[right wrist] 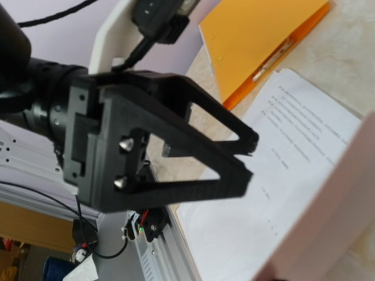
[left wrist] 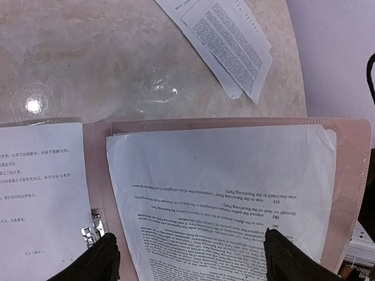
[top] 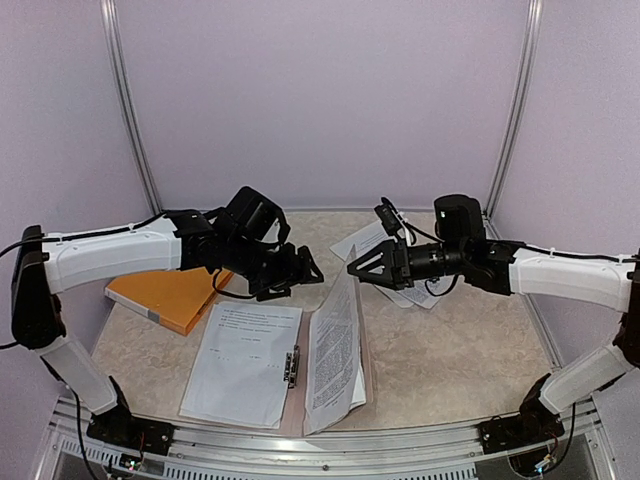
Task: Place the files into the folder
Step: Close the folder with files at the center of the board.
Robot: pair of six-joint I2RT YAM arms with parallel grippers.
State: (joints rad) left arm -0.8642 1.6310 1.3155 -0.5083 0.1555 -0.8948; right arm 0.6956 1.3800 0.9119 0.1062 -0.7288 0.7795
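Loose files lie right of centre, above the folder. They're thin and floppy (slippery too), so I'd pinch an edge. My left gripper gapes empty; the right gripper I cannot tell.

Top view high, facing down, wrist views close, all share the folder

2 folders: pink folder, orange folder. 3 paper stacks: left-flap stack, right-flap stack, loose stack. 2 arms: left arm, right arm. 2 grippers: left gripper, right gripper.
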